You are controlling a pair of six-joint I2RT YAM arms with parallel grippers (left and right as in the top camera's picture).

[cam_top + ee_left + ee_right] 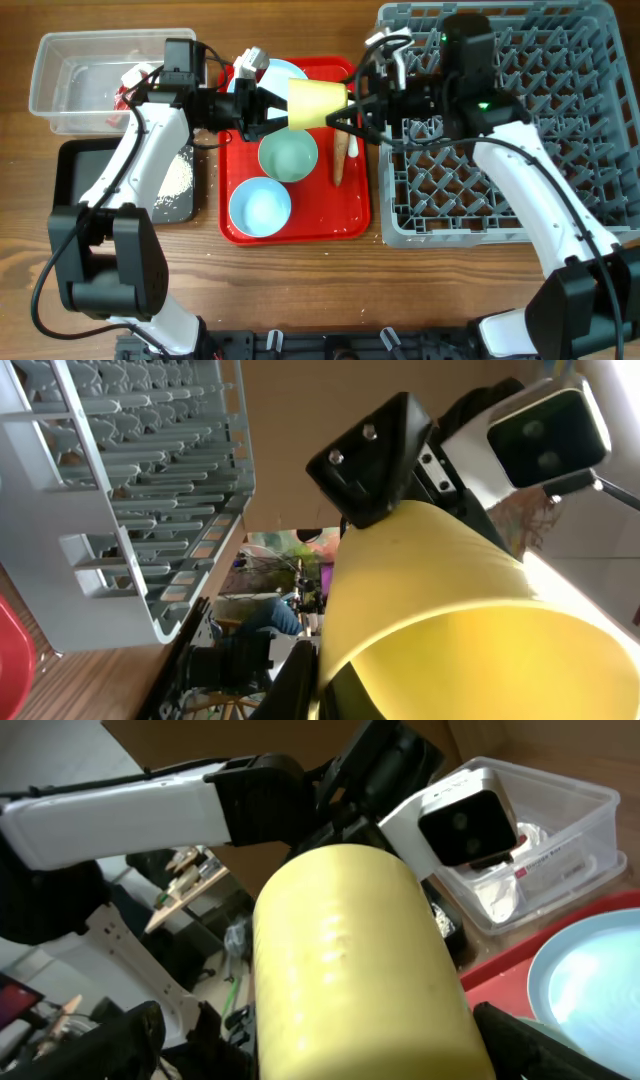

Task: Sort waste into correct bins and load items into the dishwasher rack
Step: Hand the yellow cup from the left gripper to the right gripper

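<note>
From overhead, my left gripper [275,108] and right gripper [352,108] meet above the red serving tray [350,225]. The small yellow cup [318,103] lies sideways in the air between them, just left of the dishwasher rack [560,130]. My left gripper is clamped on the cup's wide rim. My right fingers straddle its narrow end, and I cannot tell whether they press on it.

The overhead view shows what lies below: a blue-green bowl [288,156], a bluer bowl [260,205] and the carrot-like stick [340,155] on the red tray, and rice [178,178] in the black tray [80,170].

My left wrist view alone looks at the cup's open mouth, with one left finger [375,460] laid on its wall.

My right wrist view shows the cup's outer wall, and beyond it the clear tub [560,840] holding crumpled white paper [500,895], beside an edge of the pale blue plate [600,980]
</note>
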